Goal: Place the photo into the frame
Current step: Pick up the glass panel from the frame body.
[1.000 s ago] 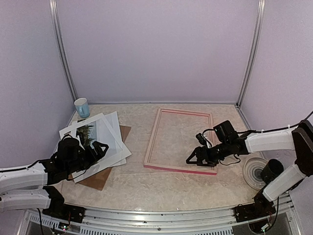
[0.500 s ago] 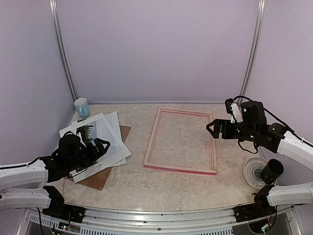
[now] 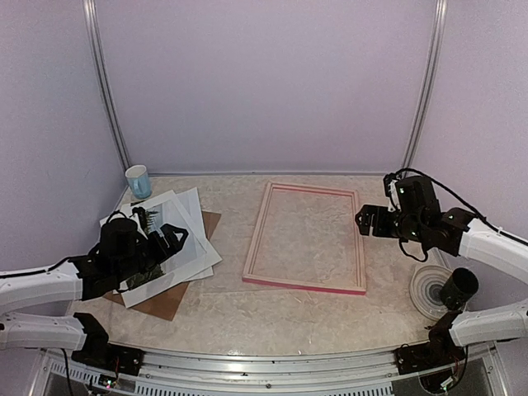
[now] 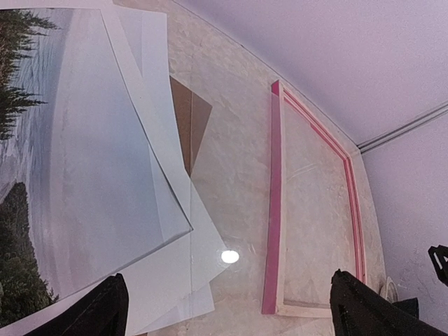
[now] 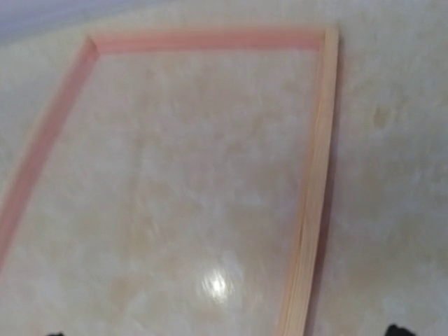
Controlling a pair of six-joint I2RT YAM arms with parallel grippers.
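The photo (image 3: 147, 221), a landscape print with dark trees and pale sky, lies on top of a stack of white sheets at the left; the left wrist view shows it at the left edge (image 4: 49, 161). The pink frame (image 3: 257, 231) lies flat mid-table, empty inside, and also shows in the left wrist view (image 4: 275, 196) and the right wrist view (image 5: 315, 196). My left gripper (image 3: 171, 240) hovers over the stack's right part, wide open and empty (image 4: 231, 311). My right gripper (image 3: 367, 221) is raised beside the frame's right rail, open and empty (image 5: 224, 332).
A white mat (image 3: 194, 210) and a brown backing board (image 3: 177, 299) lie under the photo. A blue-and-white cup (image 3: 139, 181) stands at the back left. A round white disc (image 3: 427, 290) and a black cylinder (image 3: 459, 287) sit at the right front.
My right arm has lifted off the frame's near right corner and swung back to beside the right rail. My left gripper has risen slightly over the stack.
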